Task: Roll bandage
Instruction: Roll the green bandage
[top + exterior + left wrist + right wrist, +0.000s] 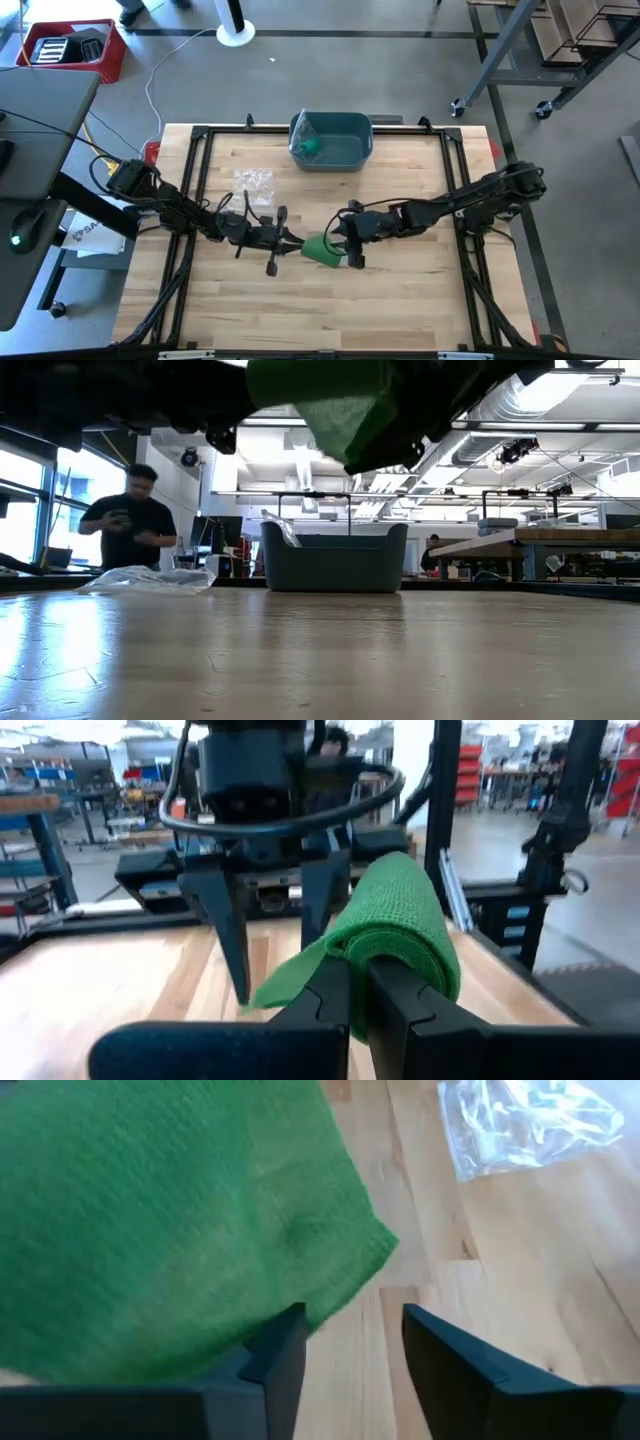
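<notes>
A green bandage [322, 250], partly rolled, hangs above the table's middle between my two grippers. My left gripper [358, 970] comes from the table's left, level, and is shut on the bandage. Facing it from the right, my right gripper [350, 1325] slants down and is open. The bandage's loose part [170, 1230] lies beside and over one of its fingers. The low view shows the bandage [330, 400] well clear of the tabletop. My left gripper pinches the rolled part of the bandage [392, 948] between its two fingers, at the roll's end nearest the gripper. The fingers come level from the table's left. The roll is lifted clear, and a loose tail [285, 985] hangs beside it. My right gripper has one finger [285, 1345] next to the bandage's edge; I cannot tell whether it touches.
A dark teal bin [345, 150] with a green item [312, 148] inside stands at the far edge. A crumpled clear plastic wrapper [253, 182] lies left of the middle. A black frame [200, 200] borders the table. A person [130, 520] stands beyond it.
</notes>
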Robot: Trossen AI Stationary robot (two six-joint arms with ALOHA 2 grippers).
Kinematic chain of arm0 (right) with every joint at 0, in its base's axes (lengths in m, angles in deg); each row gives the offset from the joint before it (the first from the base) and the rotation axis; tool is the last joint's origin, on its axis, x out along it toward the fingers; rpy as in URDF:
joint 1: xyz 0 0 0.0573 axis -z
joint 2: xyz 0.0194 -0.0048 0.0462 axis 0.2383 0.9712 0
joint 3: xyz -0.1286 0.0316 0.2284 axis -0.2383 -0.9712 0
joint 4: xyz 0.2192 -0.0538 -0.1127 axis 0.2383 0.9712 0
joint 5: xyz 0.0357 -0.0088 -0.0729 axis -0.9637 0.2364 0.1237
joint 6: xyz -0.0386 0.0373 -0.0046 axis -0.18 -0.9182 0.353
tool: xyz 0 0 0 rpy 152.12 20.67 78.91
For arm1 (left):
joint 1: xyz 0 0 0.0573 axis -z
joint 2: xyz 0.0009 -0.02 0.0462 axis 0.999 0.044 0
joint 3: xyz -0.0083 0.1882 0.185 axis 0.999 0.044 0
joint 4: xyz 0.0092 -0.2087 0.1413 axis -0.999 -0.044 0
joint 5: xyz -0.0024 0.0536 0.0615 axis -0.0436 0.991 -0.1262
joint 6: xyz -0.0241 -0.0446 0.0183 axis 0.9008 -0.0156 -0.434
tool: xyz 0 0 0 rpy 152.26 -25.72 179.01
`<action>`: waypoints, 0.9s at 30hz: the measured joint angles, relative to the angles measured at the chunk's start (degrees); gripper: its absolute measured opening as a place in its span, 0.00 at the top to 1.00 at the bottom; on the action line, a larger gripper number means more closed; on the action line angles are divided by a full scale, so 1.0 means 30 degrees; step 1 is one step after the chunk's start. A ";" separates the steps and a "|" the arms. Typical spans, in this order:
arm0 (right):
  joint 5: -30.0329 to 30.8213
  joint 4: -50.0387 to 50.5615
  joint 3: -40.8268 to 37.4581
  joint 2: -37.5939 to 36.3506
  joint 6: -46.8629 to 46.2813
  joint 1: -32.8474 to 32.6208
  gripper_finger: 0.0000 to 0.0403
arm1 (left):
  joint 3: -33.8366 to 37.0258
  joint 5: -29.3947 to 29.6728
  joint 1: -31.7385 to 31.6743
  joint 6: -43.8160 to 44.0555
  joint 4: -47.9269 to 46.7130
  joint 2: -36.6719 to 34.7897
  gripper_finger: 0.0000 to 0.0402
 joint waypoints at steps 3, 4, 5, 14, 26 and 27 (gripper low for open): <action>-0.0004 0.0594 0.0003 -0.0612 -0.0464 -0.0045 0.59 | 0.0000 0.0064 0.0137 -0.0229 0.0574 0.0000 0.99; -0.0044 0.0973 0.0003 -0.0813 -0.0480 -0.0105 0.59 | 0.0000 0.0087 0.0194 -0.0347 0.0730 0.0000 0.99; -0.0056 0.1291 0.0003 -0.1042 -0.0443 -0.0179 0.59 | 0.0000 0.0131 0.0232 -0.0464 0.1099 0.0000 0.99; 0.2373 0.2807 0.0003 -0.3629 0.1049 -0.2529 0.59 | 0.0000 0.0197 0.0336 -0.0838 0.2930 -0.0080 0.99; 0.9092 -0.1391 0.0018 -0.3653 0.6203 -0.6318 0.59 | 0.0000 0.0500 0.0343 -0.0838 0.3670 -0.0087 0.99; 0.9385 -0.1938 0.0018 -0.3468 0.6534 -0.6335 0.59 | 0.0000 0.0657 0.0343 -0.0838 0.3658 -0.0087 0.99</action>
